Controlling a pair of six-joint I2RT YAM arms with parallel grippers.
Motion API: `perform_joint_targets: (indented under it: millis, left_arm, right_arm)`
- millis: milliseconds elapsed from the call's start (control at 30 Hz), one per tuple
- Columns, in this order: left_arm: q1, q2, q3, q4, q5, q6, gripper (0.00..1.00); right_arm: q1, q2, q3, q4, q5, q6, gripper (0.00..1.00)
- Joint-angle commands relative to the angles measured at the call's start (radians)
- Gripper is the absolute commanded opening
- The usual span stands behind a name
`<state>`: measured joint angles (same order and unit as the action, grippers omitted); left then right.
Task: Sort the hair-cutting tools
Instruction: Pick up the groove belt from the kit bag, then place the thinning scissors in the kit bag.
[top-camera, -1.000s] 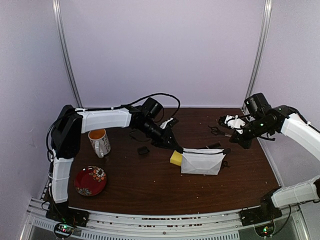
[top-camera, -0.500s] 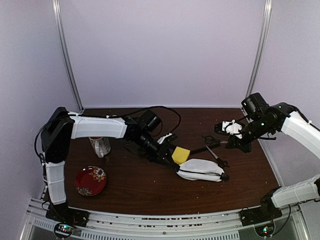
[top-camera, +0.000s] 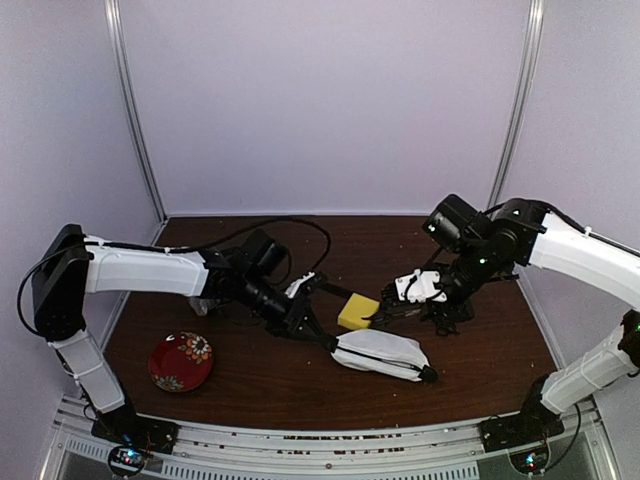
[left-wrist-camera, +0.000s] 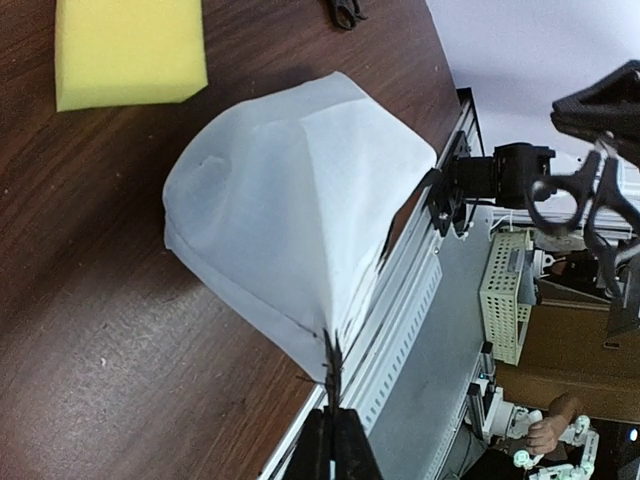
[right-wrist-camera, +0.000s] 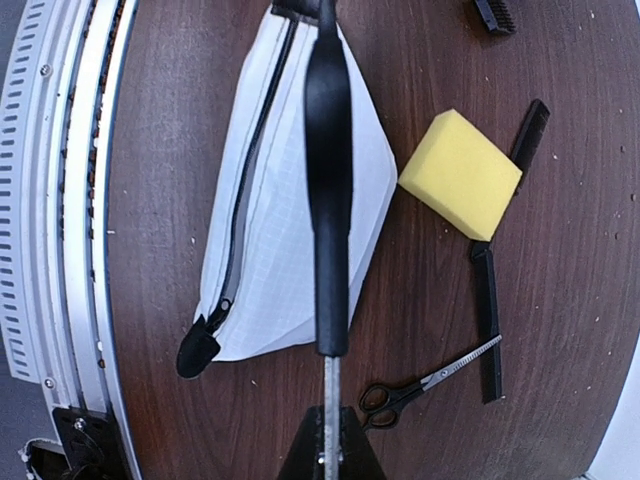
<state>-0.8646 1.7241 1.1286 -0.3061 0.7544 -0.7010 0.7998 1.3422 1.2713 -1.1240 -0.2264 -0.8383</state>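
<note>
Both arms meet over the middle of the table (top-camera: 250, 395), centre of the overhead frame. The left gripper (left-wrist-camera: 330, 425), fingers pressed together, pinches the edge of the white pouch (left-wrist-camera: 300, 200), whose fabric stands up in a tent shape. The right gripper (right-wrist-camera: 327, 445), likewise clamped, holds the black-handled scissors (right-wrist-camera: 328, 200) by their metal blades. In the right wrist view the scissors run up mid-frame and cover a strip of the pouch beneath. Right of the pouch lies the yellow sponge (right-wrist-camera: 460, 172), just beside one comb (right-wrist-camera: 527, 135). A second comb (right-wrist-camera: 487, 320) and scissors (right-wrist-camera: 425, 385) lie lower right, with a small black piece (right-wrist-camera: 495, 14) at the top edge. A red plate (top-camera: 181, 361) sits lower left in the overhead view.
</note>
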Motion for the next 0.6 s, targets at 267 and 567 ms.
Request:
perform_joint_targets:
  millis: [267,567]
  left_arm:
    - [0.006,-0.014,-0.019,0.130,-0.021,-0.070,0.00]
    - [0.006,0.006,-0.001,0.137,-0.020,-0.076,0.00]
  right_arm:
    - [0.186,0.117,0.025,-0.066,0.126,0.236,0.00]
    - [0.199,0.154,-0.019,-0.075,0.243,0.297,0.00]
